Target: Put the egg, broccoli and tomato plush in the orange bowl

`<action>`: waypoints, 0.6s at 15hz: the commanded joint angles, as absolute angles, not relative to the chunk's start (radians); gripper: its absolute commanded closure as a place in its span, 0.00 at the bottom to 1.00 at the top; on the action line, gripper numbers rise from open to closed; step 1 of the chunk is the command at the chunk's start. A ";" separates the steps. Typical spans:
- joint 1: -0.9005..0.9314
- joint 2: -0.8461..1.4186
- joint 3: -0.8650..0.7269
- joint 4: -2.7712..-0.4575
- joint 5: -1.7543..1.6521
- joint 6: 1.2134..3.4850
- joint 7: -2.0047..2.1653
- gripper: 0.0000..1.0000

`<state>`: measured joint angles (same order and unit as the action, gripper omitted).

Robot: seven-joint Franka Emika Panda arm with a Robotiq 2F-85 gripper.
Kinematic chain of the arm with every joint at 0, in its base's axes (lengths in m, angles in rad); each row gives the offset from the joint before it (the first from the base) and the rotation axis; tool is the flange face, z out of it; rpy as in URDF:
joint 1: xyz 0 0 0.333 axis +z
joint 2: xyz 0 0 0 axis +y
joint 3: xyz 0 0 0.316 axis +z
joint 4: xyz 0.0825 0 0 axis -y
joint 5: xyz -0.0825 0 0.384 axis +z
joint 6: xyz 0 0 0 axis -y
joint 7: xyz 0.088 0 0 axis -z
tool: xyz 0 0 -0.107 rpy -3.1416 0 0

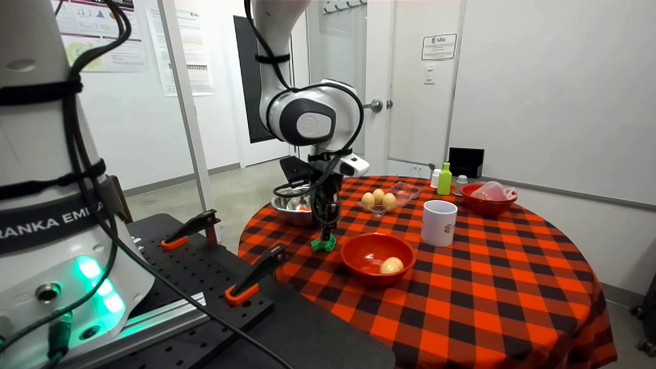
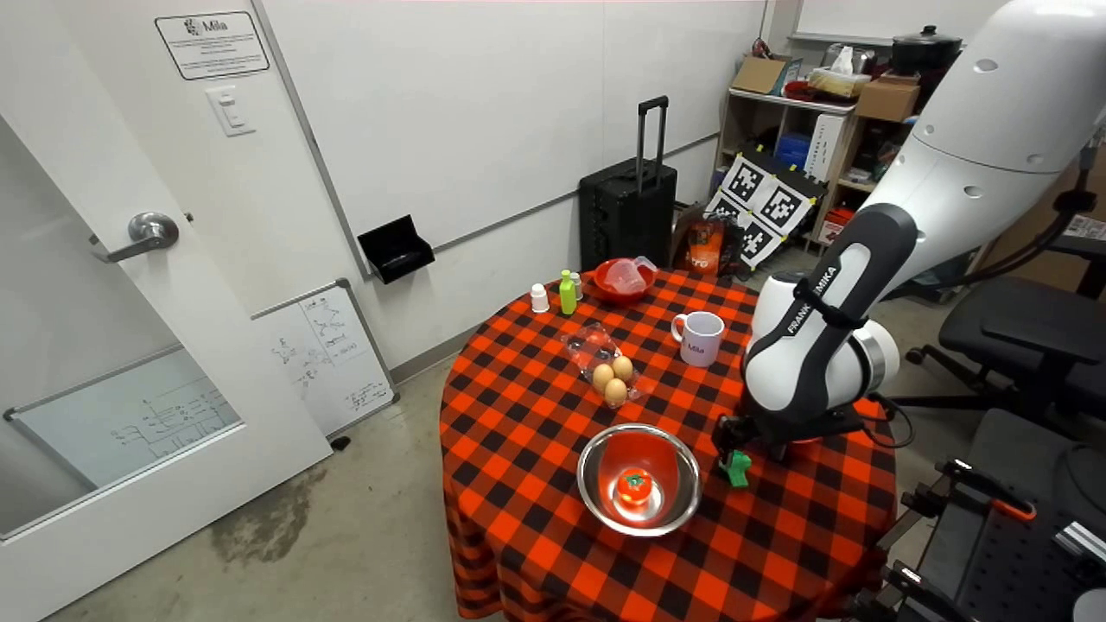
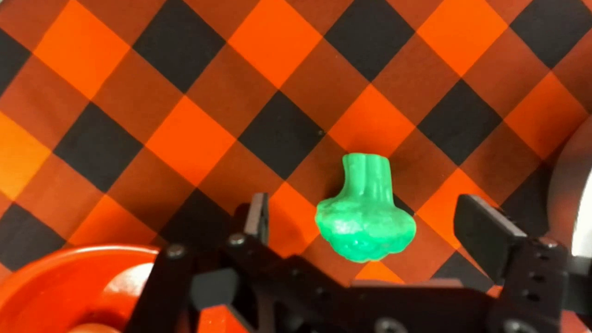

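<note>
The broccoli, bright green, lies on the checked tablecloth between the orange bowl and the steel bowl. It also shows in both exterior views. My gripper is open above it. One finger stands on each side of the broccoli, with gaps between. The orange bowl holds one pale egg. In the wrist view the bowl is at the lower left, with only the egg's top edge showing. The tomato, red with a green top, sits in the steel bowl.
A clear carton with several tan eggs lies farther back. A white cup stands beyond the orange bowl. A green bottle, shakers and a red dish stand at the far edge. The steel bowl's side is close to one finger.
</note>
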<state>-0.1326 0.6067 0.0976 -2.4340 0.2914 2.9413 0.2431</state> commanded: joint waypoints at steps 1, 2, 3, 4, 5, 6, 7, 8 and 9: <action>-0.193 0.643 0.140 -2.410 0.318 2.968 0.177 0.00; -0.208 0.649 0.149 -2.406 0.319 2.969 0.167 0.00; -0.219 0.655 0.156 -2.401 0.319 2.969 0.158 0.00; -0.230 0.661 0.162 -2.397 0.318 2.968 0.149 0.00; -0.239 0.666 0.168 -2.394 0.318 2.967 0.142 0.00; -0.248 0.671 0.174 -2.390 0.319 2.967 0.136 0.00; -0.256 0.676 0.179 -2.386 0.318 2.967 0.129 0.00; -0.263 0.683 0.183 -2.380 0.317 2.965 0.123 0.00; -0.269 0.689 0.186 -2.373 0.315 2.961 0.117 0.00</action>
<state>-0.2399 0.6607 0.1606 -2.3965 0.2915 2.9422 0.1654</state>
